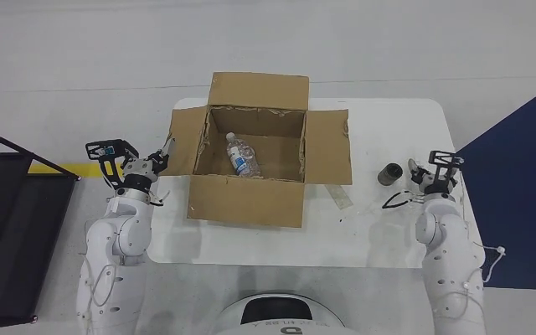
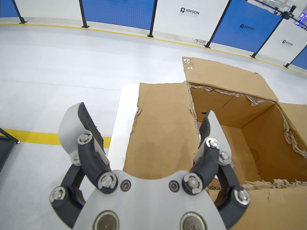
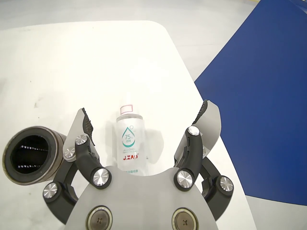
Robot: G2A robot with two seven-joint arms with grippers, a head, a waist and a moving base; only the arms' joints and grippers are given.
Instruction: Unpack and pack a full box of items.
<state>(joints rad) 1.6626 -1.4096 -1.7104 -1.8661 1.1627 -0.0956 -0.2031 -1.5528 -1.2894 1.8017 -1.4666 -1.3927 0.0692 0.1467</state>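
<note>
Two grippers wide open, one bottle in the box.
The cardboard box (image 1: 251,163) stands mid-table with all flaps folded out, and a water bottle (image 1: 241,156) lies on its floor. The left gripper (image 2: 145,111) hangs just beside the box's left flap, fingers spread, nothing in them. Over near the right edge of the table (image 1: 394,234), the right gripper (image 3: 145,107) is spread too, a small clear bottle (image 3: 130,142) between its fingers, neither finger touching it. A dark cylinder (image 3: 28,159) sits just beside that gripper, on the box side.
</note>
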